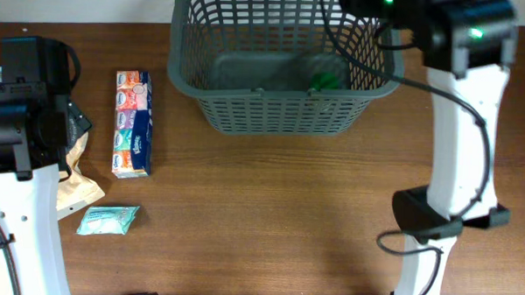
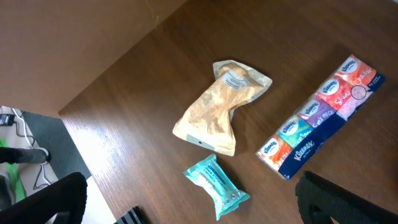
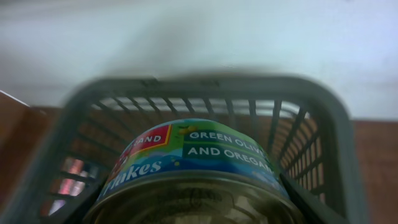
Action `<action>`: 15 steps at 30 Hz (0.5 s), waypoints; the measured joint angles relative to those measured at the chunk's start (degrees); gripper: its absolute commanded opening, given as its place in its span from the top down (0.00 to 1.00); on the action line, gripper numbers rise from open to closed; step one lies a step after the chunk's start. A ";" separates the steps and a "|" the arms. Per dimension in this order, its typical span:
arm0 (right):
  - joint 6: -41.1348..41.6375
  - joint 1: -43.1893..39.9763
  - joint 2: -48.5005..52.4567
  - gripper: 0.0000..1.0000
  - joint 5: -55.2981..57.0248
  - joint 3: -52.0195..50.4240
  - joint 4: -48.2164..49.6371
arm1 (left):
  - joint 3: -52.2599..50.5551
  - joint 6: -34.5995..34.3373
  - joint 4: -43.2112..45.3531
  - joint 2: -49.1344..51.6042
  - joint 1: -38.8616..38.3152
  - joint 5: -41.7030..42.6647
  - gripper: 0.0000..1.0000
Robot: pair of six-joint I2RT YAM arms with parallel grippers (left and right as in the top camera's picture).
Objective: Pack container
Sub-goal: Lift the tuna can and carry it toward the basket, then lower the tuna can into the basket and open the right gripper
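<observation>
Two arms at a brown wooden table [image 1: 269, 218].

Right gripper [image 3: 189, 211]: jaws closed part-way on a tin can [image 3: 193, 155], with a dark finger [image 3: 305, 202] at each side of it. The label reads "green olive" and "oregano". The basket [image 1: 272, 113] has its rim and slotted far wall filling the right wrist view behind the can.

Overhead: the basket sits at the far edge of the table, about centre. The right arm reaches over its far right corner. Something green [image 1: 326, 80] shows through the lattice near the right end; cannot tell what it is.

Left gripper [image 2: 186, 208]: jaws spread wide with nothing between them, hanging over the left side of the table. Three items lie flat on the wood below it:
- a crumpled tan pouch [image 2: 217, 106]
- a small teal packet [image 2: 216, 186], just beside the pouch's lower end
- a long multi-pack of tissues [image 2: 323, 115], off to one side

Overhead, the tissue pack lies between the left arm and the basket, a small gap from the basket.
</observation>
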 measured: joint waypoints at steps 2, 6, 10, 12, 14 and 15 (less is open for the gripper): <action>0.04 0.07 2.45 0.96 0.42 -1.42 0.04 | 0.00 0.00 0.00 0.00 0.00 0.00 0.00; 0.02 0.07 7.19 0.96 0.72 -5.27 -0.09 | 0.00 0.00 0.00 0.00 0.00 0.00 0.00; 0.04 0.07 10.69 0.96 0.87 -9.97 -0.31 | 0.00 0.00 0.00 0.00 0.00 0.00 0.00; 0.04 0.07 11.54 0.96 0.87 -12.07 -0.26 | 0.00 0.00 0.00 0.00 0.00 0.00 0.00; 0.02 0.07 11.91 0.96 0.87 -14.38 -0.04 | 0.00 0.00 0.00 0.00 0.00 0.00 0.01; 0.02 0.07 11.91 0.96 0.85 -15.87 0.20 | 0.00 0.00 0.00 0.00 0.00 0.00 0.00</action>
